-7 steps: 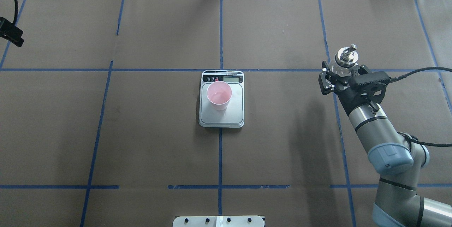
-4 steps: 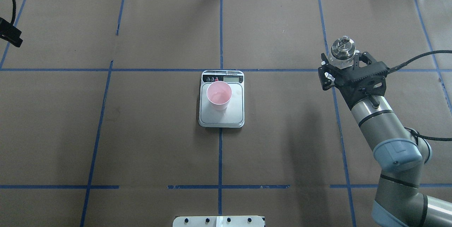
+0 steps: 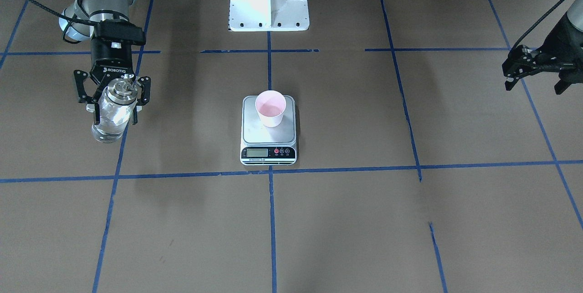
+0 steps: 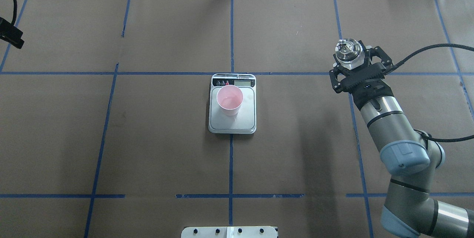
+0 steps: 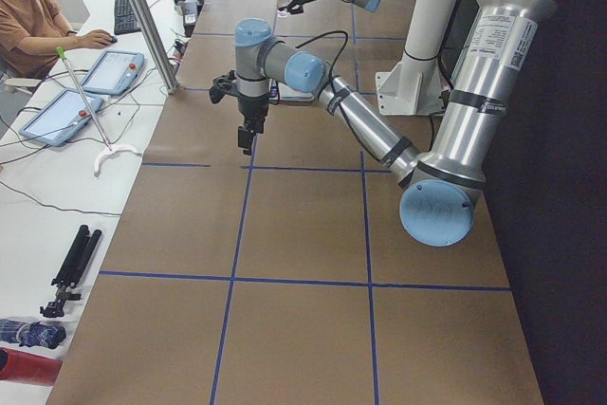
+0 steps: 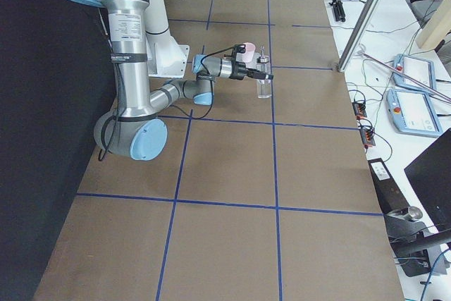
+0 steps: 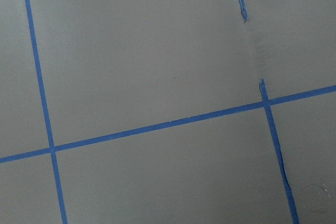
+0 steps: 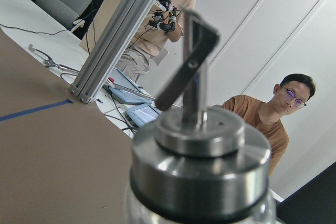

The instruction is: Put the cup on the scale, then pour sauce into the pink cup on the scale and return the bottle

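Note:
The pink cup [image 3: 270,108] [image 4: 229,100] stands upright on the steel scale [image 3: 255,134] [image 4: 249,120] at the table's middle, with a little clear liquid in it. Far to the robot's right, my right gripper [image 3: 114,110] [image 4: 351,57] is shut on the clear glass bottle [image 3: 108,126] [image 4: 348,50] [image 6: 264,84], which is tilted toward the scale and holds clear sauce. Its silver spout top [image 8: 195,145] fills the right wrist view. My left gripper [image 3: 535,85] hovers open and empty over the table's far left side. The left wrist view has only brown paper and blue tape.
The white robot base [image 3: 268,1] [image 4: 229,231] sits at the near edge behind the scale. Blue tape lines grid the brown table cover. A person [image 8: 268,119] sits beyond the far edge, with tablets [image 5: 109,68] and cables on the white side bench.
My right arm has carried the bottle up and slightly left in the overhead view, away from the robot. The wrist has turned and the spout now leans toward the scale. Cup and scale are unmoved.

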Tool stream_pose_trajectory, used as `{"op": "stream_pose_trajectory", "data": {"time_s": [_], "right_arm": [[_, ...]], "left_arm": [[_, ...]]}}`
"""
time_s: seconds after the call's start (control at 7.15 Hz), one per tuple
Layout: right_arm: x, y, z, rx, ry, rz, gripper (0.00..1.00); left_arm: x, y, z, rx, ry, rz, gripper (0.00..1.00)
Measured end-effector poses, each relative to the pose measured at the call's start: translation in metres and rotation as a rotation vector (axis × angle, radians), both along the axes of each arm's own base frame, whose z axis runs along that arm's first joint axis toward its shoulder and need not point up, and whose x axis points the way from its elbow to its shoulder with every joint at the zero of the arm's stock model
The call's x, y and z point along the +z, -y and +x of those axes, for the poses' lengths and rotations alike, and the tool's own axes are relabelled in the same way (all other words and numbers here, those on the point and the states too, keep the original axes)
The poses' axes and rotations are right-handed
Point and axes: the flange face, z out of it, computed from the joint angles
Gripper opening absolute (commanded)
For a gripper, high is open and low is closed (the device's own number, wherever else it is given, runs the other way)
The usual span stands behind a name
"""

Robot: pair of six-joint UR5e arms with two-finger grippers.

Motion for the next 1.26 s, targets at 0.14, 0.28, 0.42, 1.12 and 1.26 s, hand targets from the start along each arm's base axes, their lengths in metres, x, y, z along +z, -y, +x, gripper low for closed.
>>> {"op": "stream_pose_trajectory", "data": {"time_s": [0.14,0.28,0.42,1.12,1.26], "right_arm": [[-0.018,0.002,-0.016,0.021,-0.023,0.0,0.0],[-0.031,0.002,-0.028,0.037,-0.045,-0.001,0.0],[-0.039,0.002,-0.036,0.044,-0.067,-0.006,0.0],[-0.064,0.002,-0.088,0.129,-0.247,-0.023,0.0],[-0.067,0.0,-0.099,0.149,-0.267,-0.016,0.0]], "left_arm": [[0.001,0.0,0.0,0.0,0.001,-0.002,1.0],[0.003,-0.001,0.0,0.0,0.002,-0.005,1.0],[0.004,-0.001,0.0,0.0,0.003,-0.007,1.0],[0.007,-0.001,-0.001,-0.002,0.006,-0.012,1.0],[0.007,-0.001,-0.001,-0.002,0.006,-0.013,1.0]]}}
